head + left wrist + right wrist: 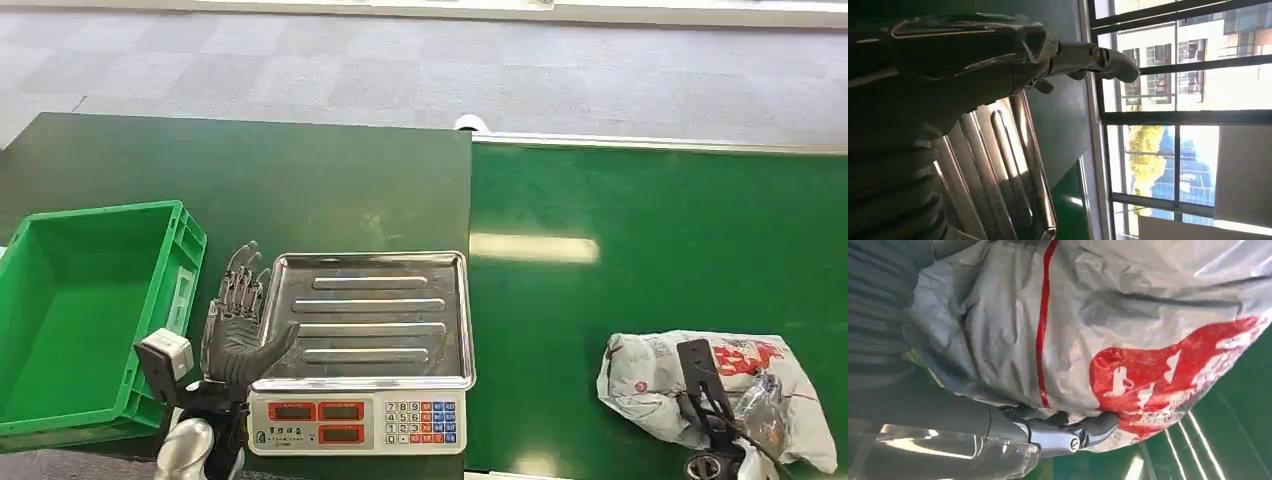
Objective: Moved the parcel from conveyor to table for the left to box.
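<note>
From up top, the parcel is a crinkly grey plastic mailer with red print, lumpy and soft-looking, lying on the shiny green conveyor on the right side. The right hand sits on top of it with dark parts pressed into the plastic, but it's open, not gripping the bag. Over on the dark green counter there's a weighing scale with a ribbed stainless tray and a keypad front, and a bright green plastic crate at the far left. The left hand hovers between crate and scale, fingers spread and holding nothing.

Left wrist cam: the grey ribbed cover and thumb stick out straight over the steel tray's raised ridges, with big windows behind.

Right wrist cam: wrinkled grey film of the parcel up close, red stripe and red logo, thumb pushed into its edge, green belt just beyond.
</note>
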